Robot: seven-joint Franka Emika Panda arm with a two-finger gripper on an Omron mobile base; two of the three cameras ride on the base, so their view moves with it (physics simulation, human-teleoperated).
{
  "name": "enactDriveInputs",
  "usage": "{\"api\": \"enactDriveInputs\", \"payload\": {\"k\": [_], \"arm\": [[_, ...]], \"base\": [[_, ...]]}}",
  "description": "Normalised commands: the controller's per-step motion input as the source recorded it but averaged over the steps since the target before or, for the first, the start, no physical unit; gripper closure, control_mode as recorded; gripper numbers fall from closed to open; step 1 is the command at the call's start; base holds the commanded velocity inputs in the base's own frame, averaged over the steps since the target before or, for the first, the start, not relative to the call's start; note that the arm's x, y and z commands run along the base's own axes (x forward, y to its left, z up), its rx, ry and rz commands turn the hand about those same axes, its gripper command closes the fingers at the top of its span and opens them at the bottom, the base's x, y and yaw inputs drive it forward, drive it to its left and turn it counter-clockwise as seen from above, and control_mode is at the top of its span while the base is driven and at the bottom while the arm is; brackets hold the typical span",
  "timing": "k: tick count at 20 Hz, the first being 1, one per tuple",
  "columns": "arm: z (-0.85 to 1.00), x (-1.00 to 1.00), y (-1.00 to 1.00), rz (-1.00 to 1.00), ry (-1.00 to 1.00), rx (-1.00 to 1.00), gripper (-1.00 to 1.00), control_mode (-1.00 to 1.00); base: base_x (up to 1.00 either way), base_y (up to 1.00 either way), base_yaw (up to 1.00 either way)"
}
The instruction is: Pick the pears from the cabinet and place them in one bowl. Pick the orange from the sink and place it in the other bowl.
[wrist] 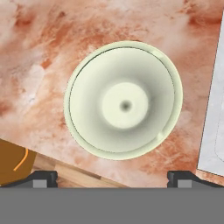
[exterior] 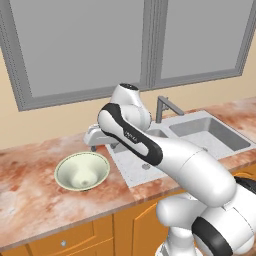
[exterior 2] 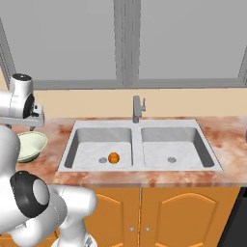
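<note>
The orange (exterior 2: 114,157) sits at the bottom of the sink's (exterior 2: 140,124) left basin, right next to the round drain hole. Nothing is touching it. The right basin has just its own drain. The grey faucet (exterior 2: 138,109) stands at the far edge of the sink, between the two basins.

To the left of the sink, on the reddish stone counter (exterior: 30,195), is the pale cream bowl (exterior: 82,170). There is nothing inside it. The gripper (wrist: 113,177) hangs over this bowl with its two dark fingertips (wrist: 43,177) spread wide apart, holding nothing. In the hand view the bowl appears above the two tips, and a pale edge of the sink shows at the right.

The big white arm (exterior: 150,145) crosses in front of the sink in the left base view and hides part of the left basin there. In the right base view the arm covers part of the bowl.

Below the counter are orange cupboard doors (exterior 2: 169,212) with small knobs.
</note>
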Motion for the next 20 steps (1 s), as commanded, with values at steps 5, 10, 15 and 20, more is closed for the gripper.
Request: {"api": "enactDriveInputs", "payload": {"k": [5,10,15,20], "arm": [[0.0,0.01,0.0,0.0,0.0,0.0,-1.0,-1.0],[0.13,0.01,-0.06,-0.09,0.0,-0.01,-1.0,-1.0],[0.32,0.0,-0.14,-0.25,0.08,-0.08,-1.0,-1.0],[0.29,0.0,-0.24,-0.33,0.15,-0.08,-1.0,-1.0]], "base": [[0.0,0.0,0.0],[0.0,0.0,0.0],[0.0,0.0,0.0],[0.0,0.0,0.0]]}}
